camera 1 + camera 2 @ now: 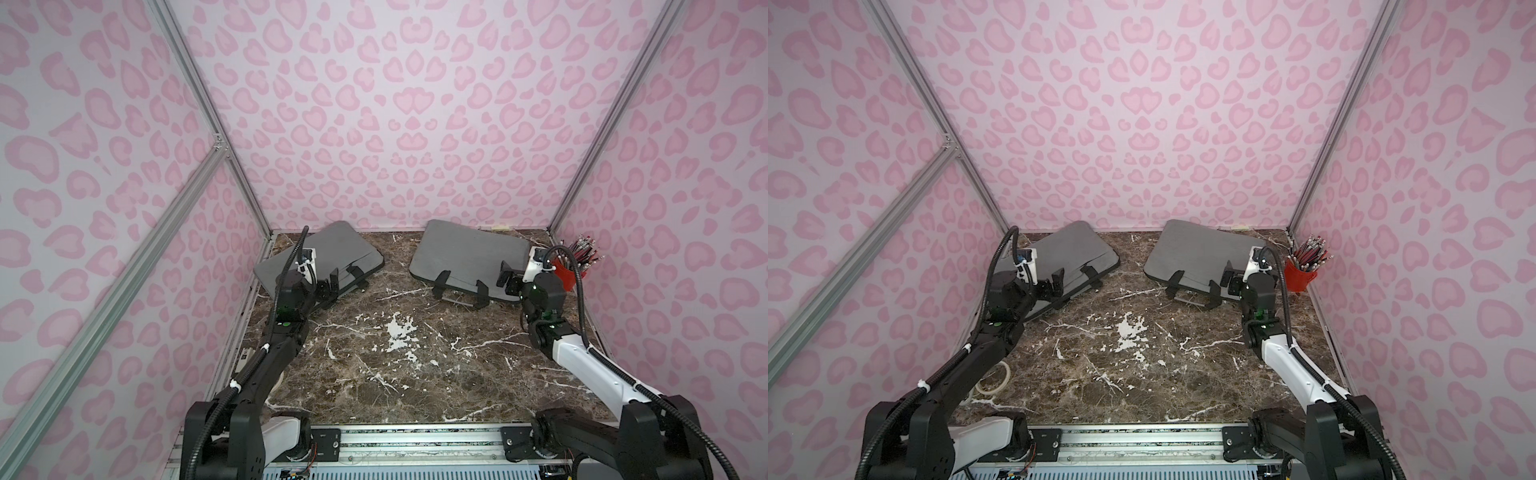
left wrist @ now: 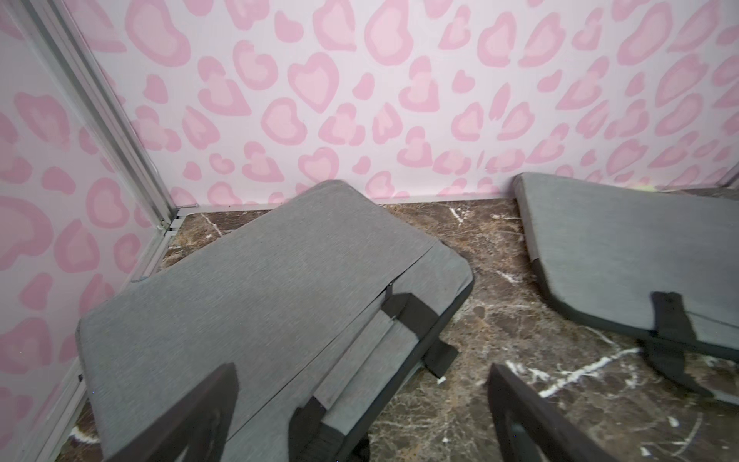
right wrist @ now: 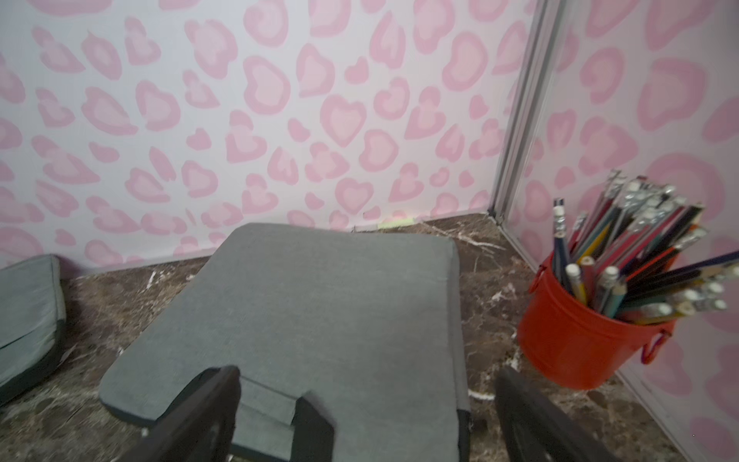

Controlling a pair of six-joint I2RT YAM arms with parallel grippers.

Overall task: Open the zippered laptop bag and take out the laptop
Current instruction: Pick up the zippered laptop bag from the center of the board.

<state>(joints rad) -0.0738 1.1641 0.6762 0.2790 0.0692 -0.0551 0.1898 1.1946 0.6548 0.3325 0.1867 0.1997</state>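
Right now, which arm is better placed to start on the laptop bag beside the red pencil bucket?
Right: the open right gripper hangs over that bag, near its handles; the left gripper is over the other bag.

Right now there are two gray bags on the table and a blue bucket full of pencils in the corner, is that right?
Almost. The bucket is red, not blue; the right wrist view shows it. The rest holds: the left gray bag and the right gray bag lie on the table, and the bucket in the corner is full of pencils.
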